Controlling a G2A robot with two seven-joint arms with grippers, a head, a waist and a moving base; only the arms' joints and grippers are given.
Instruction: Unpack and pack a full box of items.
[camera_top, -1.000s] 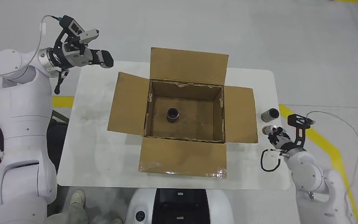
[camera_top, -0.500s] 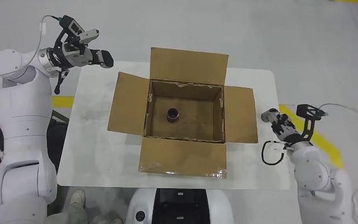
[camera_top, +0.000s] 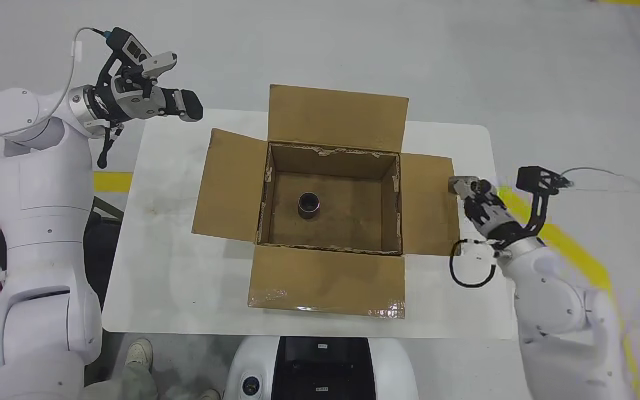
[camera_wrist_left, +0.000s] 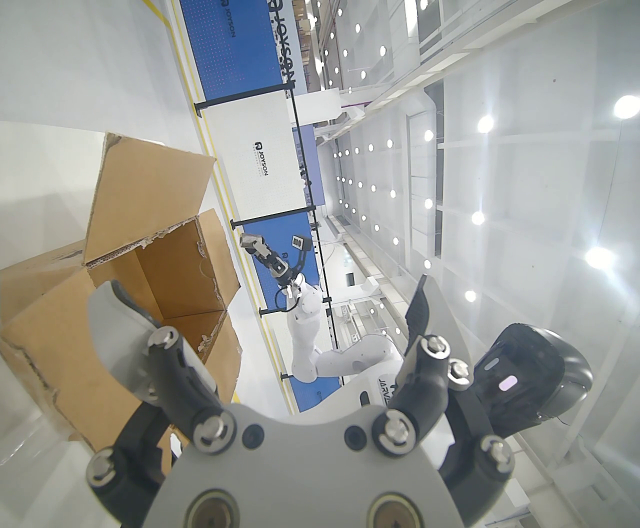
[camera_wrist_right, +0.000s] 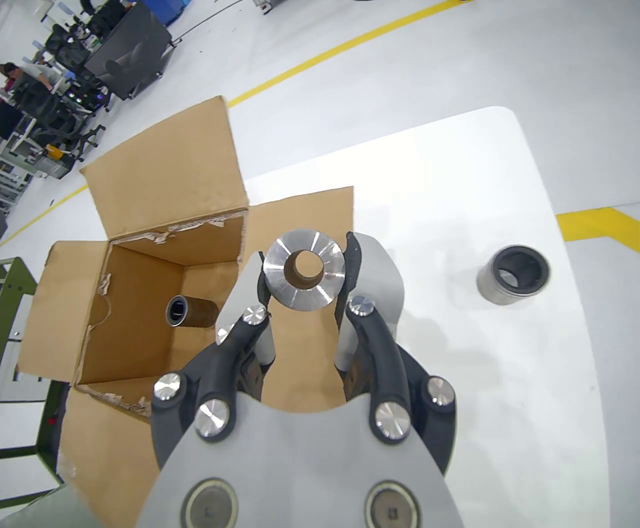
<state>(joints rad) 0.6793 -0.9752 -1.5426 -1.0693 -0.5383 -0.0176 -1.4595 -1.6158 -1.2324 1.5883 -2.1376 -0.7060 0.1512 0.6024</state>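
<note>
An open cardboard box stands in the middle of the white table. One dark metal cylinder lies on its floor, also in the right wrist view. My right gripper hangs over the box's right flap, shut on a silver metal cylinder with a hole through it. Another short cylinder with a black lining stands on the table beside that flap. My left gripper is raised at the table's far left corner, open and empty.
All flaps of the box are folded outward; the back flap stands up. Bare table lies left of the box and along its front edge. Yellow floor lines run past the table's sides.
My right gripper has carried the silver cylinder from the table's right edge leftward and farther back, to above the box's right flap. The left arm has kept still.
</note>
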